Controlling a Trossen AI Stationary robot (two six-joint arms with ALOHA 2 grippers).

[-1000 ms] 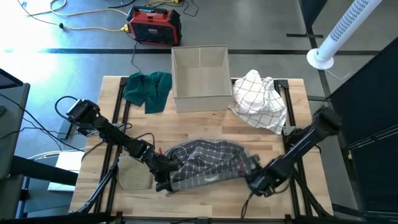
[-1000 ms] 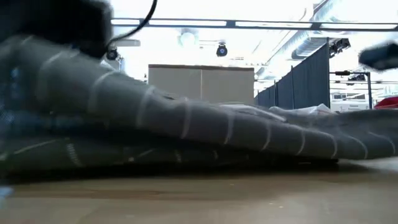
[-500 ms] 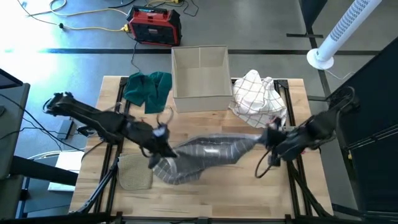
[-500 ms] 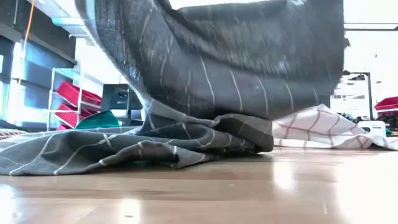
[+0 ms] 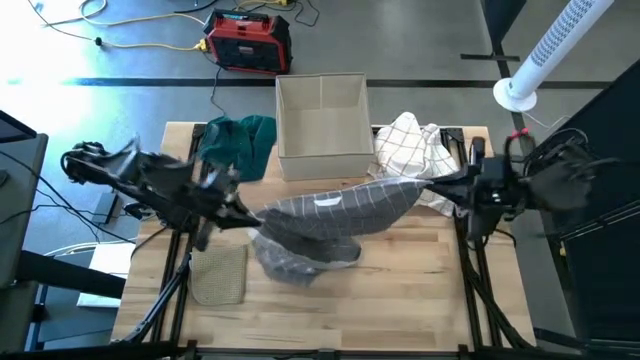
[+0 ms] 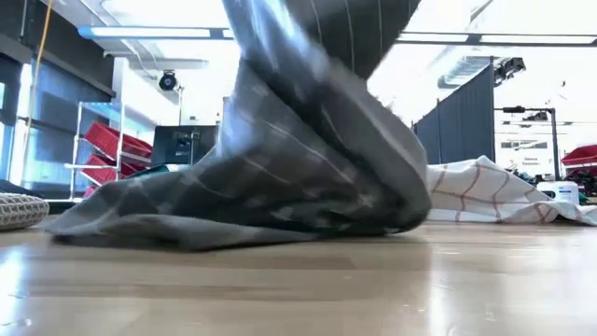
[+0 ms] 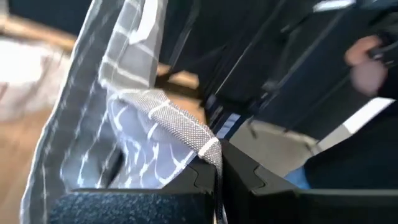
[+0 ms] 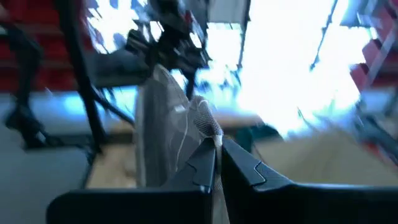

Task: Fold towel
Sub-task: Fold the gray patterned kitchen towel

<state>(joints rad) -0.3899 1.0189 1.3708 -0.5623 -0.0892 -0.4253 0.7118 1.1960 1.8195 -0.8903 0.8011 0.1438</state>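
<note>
Hanging stretched between the two arms, the grey checked towel (image 5: pixel 325 215) runs its long axis across the table (image 5: pixel 420 290), from the left gripper (image 5: pixel 245 215) up to the right gripper (image 5: pixel 440 185), just in front of the open beige box (image 5: pixel 322 125). Its middle sags and a bunched fold below the span rests on the wood; the low view shows that lower mass (image 6: pixel 270 177) touching the table while the rest rises out of sight.

The left arm reaches in low from the table's left edge, its gripper clamped on the towel's left corner, as the left wrist view shows with woven cloth (image 7: pixel 180 127) pinched between the closed fingers. The right arm stretches almost level from the right edge, its gripper closed on the opposite corner (image 8: pixel 208 124), near the white checked cloth (image 5: pixel 415 150) that lies right of the box.

A green cloth (image 5: pixel 235 140) lies left of the box, and a tan woven mat (image 5: pixel 220 275) sits forward of the left gripper, beside the towel's fold.
</note>
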